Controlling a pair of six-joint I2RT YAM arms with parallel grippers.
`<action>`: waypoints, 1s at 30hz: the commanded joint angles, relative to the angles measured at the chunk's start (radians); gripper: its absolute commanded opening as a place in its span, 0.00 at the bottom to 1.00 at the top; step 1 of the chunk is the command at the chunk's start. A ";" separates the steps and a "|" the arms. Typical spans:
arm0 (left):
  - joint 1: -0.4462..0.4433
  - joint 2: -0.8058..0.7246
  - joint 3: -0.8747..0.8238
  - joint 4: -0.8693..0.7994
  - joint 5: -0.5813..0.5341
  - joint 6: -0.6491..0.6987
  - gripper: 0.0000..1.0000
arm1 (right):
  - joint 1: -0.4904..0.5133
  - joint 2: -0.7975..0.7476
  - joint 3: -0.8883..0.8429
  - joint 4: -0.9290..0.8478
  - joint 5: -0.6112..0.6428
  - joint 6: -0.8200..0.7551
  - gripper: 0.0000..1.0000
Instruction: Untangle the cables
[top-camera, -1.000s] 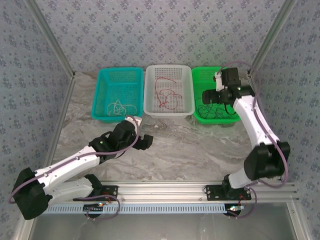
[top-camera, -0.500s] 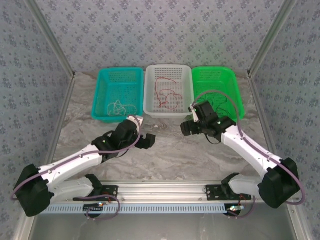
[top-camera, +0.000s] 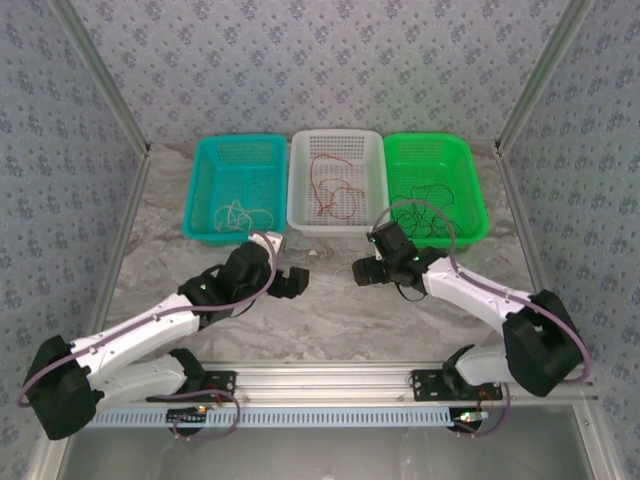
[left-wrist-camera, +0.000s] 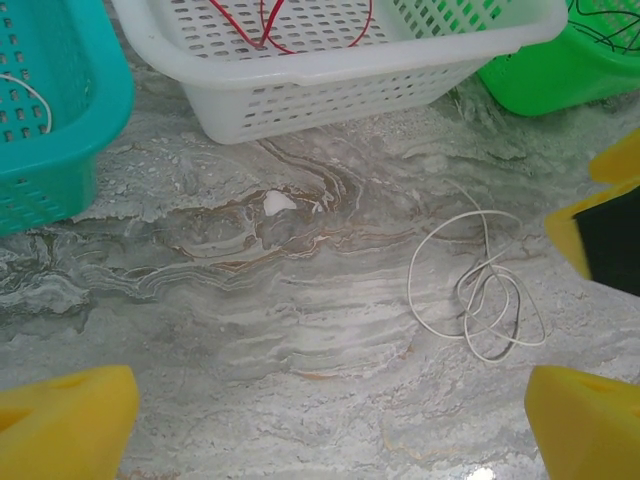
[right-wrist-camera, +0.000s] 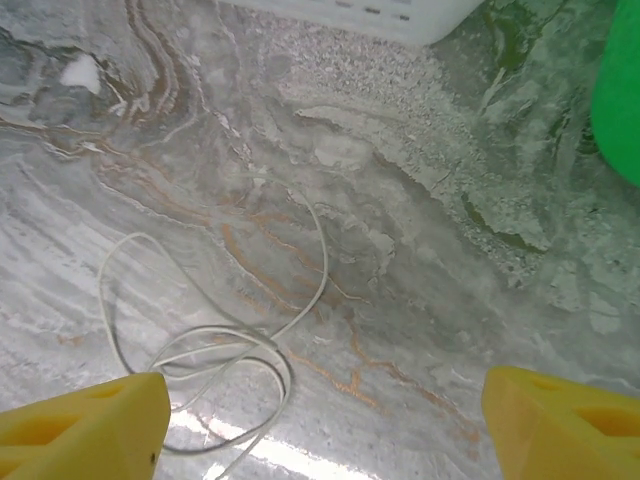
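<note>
A loose white cable (left-wrist-camera: 409, 285) lies curled on the marble table between my two grippers. In the right wrist view the same white cable (right-wrist-camera: 324, 262) loops just ahead of the left fingertip. My left gripper (top-camera: 292, 283) hovers well above the table, open and holding nothing (left-wrist-camera: 325, 430). My right gripper (top-camera: 361, 272) faces it from the right, also open and holding nothing (right-wrist-camera: 325, 430). A red cable (top-camera: 330, 190) rests in the white basket (top-camera: 337, 135), a black cable (top-camera: 425, 215) in the green basket (top-camera: 428, 139), and a pale cable (top-camera: 240, 213) in the teal basket (top-camera: 237, 140).
The three baskets stand side by side along the back of the table. The white basket's wall (left-wrist-camera: 330, 90) is close in front of the left gripper, with the teal one (left-wrist-camera: 60, 160) on its left and the green one (left-wrist-camera: 560, 80) on its right. Patterned walls close in both sides.
My right arm swung from above the green basket down to the table's middle, facing the left gripper. The left gripper stayed nearly still.
</note>
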 joint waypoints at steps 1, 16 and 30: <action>-0.004 -0.026 -0.004 -0.002 -0.021 -0.020 0.99 | 0.010 0.039 0.009 0.047 0.029 0.029 0.82; -0.004 -0.044 -0.018 -0.001 -0.025 -0.033 0.99 | 0.054 0.219 0.057 0.156 0.061 0.039 0.55; -0.003 -0.055 -0.031 0.035 -0.020 -0.036 1.00 | 0.219 -0.043 0.069 0.060 0.252 -0.036 0.03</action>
